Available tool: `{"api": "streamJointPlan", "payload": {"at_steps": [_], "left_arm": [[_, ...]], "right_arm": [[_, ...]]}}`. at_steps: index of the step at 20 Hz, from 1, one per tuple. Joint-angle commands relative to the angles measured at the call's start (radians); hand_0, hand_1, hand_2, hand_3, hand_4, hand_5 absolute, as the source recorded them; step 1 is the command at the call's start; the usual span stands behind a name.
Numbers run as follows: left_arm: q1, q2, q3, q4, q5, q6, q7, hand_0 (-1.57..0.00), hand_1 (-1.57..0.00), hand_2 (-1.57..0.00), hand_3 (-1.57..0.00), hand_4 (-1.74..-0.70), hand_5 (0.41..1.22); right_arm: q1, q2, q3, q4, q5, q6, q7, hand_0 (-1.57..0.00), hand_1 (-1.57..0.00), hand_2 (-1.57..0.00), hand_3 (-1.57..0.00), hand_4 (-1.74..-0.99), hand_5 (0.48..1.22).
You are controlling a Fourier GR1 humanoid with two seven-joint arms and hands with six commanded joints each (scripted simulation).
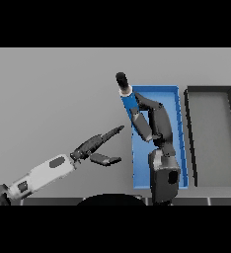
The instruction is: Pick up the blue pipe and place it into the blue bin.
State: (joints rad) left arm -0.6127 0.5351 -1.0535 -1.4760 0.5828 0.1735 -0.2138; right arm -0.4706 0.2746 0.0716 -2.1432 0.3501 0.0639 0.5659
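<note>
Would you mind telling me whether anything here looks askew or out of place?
Only the blue pipe: the right hand holds it tilted over the blue bin's left rim, not yet inside. The left hand hovers open.

No readable text, label, brand, number or sign is showing anywhere in the head view; nothing legible is appearing on any surface on or around the flat grey table point(48, 89).

surface: grey table point(53, 89) | finish: plain, matte | light: even, soft
</note>
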Motion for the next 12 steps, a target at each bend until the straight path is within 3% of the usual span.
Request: {"api": "streamJointPlan", "payload": {"at_steps": [1,2,6,11,12], "left_arm": [[0.001,0.015,-0.003,-0.037,0.005,0.023,0.031,0.00,0.00,0.00,0.00,-0.95,0.468],[-0.006,0.012,-0.009,-0.041,0.007,0.036,0.066,0.00,0.00,0.00,0.00,-0.95,0.470],[-0.002,0.028,-0.010,-0.051,0.018,0.046,0.077,0.00,0.00,0.00,0.00,-0.95,0.472],[-0.010,0.017,-0.015,-0.028,0.018,0.052,0.066,0.00,0.00,0.00,0.00,-0.94,0.462],[-0.011,0.019,-0.018,-0.036,0.013,0.059,0.064,0.00,0.00,0.00,0.00,-0.94,0.460]], "right_arm": [[-0.059,-0.047,-0.102,0.004,-0.038,-0.005,0.042,-1.57,-1.57,-1.57,-1.57,-1.498,1.221],[-0.071,-0.068,-0.182,0.027,-0.056,-0.001,0.044,-1.57,-1.57,-1.57,-1.57,-1.498,1.221],[0.027,-0.067,-0.343,0.034,-0.097,0.051,0.044,-1.57,-1.57,-1.57,-1.57,-1.499,1.221],[0.212,0.045,-0.403,0.022,-0.065,0.116,0.044,-1.57,-1.57,-1.57,-1.57,-1.499,1.221],[0.228,0.045,-0.408,0.022,-0.050,0.114,0.043,-1.57,-1.57,-1.57,-1.57,-1.500,1.221]]}}
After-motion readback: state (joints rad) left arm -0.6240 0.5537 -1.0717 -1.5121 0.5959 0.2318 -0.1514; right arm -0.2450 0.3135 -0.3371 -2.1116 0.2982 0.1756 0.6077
